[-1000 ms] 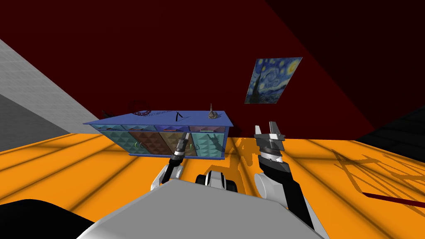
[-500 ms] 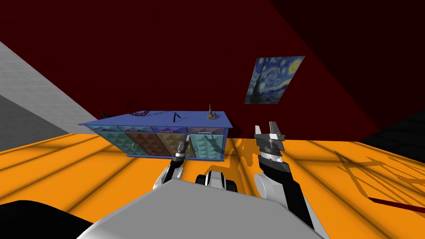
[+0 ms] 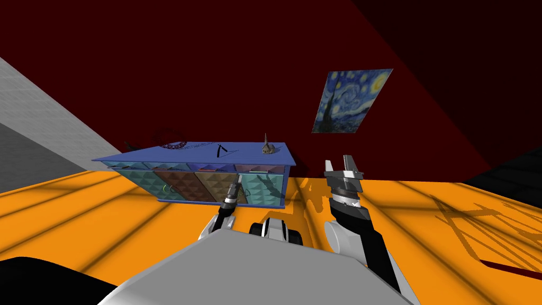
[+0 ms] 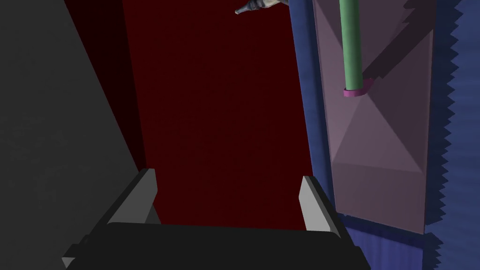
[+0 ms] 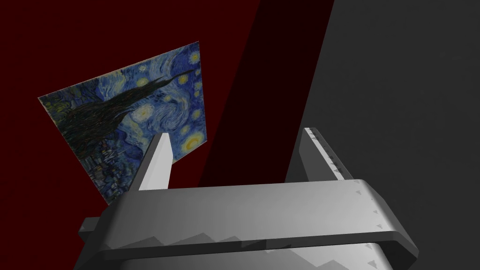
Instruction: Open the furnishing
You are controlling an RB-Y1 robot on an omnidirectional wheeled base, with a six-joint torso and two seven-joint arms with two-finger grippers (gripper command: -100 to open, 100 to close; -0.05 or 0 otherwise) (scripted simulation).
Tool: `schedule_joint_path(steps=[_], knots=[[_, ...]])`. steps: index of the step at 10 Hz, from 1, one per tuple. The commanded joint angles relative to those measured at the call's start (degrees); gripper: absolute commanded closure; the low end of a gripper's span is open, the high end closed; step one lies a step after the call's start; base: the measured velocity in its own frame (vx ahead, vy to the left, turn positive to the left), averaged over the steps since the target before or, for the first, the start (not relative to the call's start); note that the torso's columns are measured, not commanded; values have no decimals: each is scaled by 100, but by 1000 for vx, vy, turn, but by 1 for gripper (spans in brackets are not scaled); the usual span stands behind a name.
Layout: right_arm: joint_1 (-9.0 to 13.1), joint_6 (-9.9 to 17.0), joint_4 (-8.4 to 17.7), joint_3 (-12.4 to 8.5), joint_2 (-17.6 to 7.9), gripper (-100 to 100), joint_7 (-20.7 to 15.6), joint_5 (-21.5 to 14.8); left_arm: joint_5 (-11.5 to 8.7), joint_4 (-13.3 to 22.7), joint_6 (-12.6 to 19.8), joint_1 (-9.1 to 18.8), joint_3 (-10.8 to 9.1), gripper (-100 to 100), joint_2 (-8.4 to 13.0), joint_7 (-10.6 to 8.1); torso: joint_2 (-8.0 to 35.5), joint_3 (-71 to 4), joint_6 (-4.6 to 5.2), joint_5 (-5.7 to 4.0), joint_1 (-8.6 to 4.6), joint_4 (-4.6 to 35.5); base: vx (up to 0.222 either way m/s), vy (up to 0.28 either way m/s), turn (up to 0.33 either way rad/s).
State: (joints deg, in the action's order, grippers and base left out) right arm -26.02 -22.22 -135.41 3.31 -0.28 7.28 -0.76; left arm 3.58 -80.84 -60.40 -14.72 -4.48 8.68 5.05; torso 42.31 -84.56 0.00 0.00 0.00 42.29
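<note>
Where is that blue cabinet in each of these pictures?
Head view: the blue cabinet stands mid-picture on the orange floor.
Left wrist view: its blue frame and a mauve panel with a green handle, beside the open left gripper.
Right wrist view: not in it.
Shared landmark: the small spired ornament on its top, in head and left wrist views.

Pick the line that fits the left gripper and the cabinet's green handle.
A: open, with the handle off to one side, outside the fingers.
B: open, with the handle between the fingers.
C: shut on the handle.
A: in the left wrist view the left gripper stands open with nothing in it, and the green handle lies out past one of its fingers, not between them.
</note>
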Motion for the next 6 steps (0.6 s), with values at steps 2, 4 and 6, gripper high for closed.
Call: schedule_joint_path(steps=[2,4,6], knots=[[0,0,0,0,0,0,0,0,2,660,-421,167,-50,-100,-58,7,-8,-4,0,0,-1,-1,92,-49,11],[0,0,0,0,0,0,0,0,7,1068,-666,264,-74,-100,-120,18,-9,-5,0,-1,-3,-2,100,-54,9],[0,0,0,0,0,0,0,0,9,1287,-779,310,-85,-100,-153,24,10,6,0,2,8,2,50,-27,4]])
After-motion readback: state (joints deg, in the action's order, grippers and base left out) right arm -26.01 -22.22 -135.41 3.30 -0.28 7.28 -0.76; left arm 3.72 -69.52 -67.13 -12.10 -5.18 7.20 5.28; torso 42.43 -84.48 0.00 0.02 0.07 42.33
